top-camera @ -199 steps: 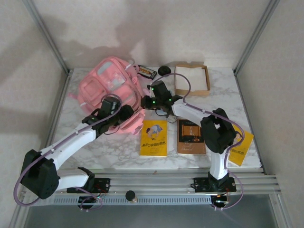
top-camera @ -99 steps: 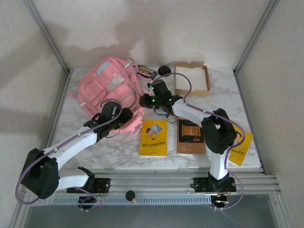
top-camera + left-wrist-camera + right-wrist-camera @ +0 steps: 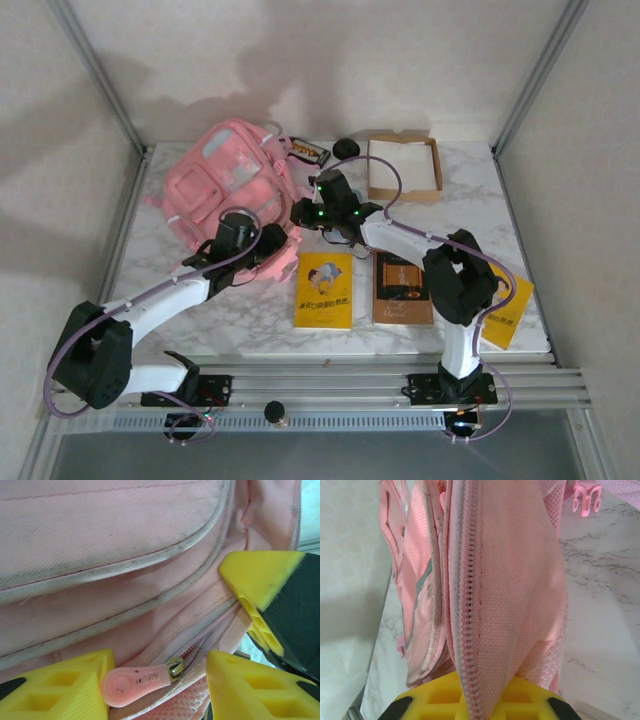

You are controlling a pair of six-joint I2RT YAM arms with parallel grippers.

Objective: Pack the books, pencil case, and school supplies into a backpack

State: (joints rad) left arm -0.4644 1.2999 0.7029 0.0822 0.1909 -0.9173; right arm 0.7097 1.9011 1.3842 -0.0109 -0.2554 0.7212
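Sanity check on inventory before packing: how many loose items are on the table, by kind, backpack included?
Books: 3 (yellow book, brown book, second yellow book at the right edge)
Backpacks: 1 (pink backpack)
Trays: 1 (cardboard tray)
Small dark items at the far edge: 2 (flat dark case, round black object)
Total: 7

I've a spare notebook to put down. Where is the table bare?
Bare table between the cardboard tray and the right arm's elbow, and front-left between the left arm and the central yellow book. Crowded along the backpack's near edge.
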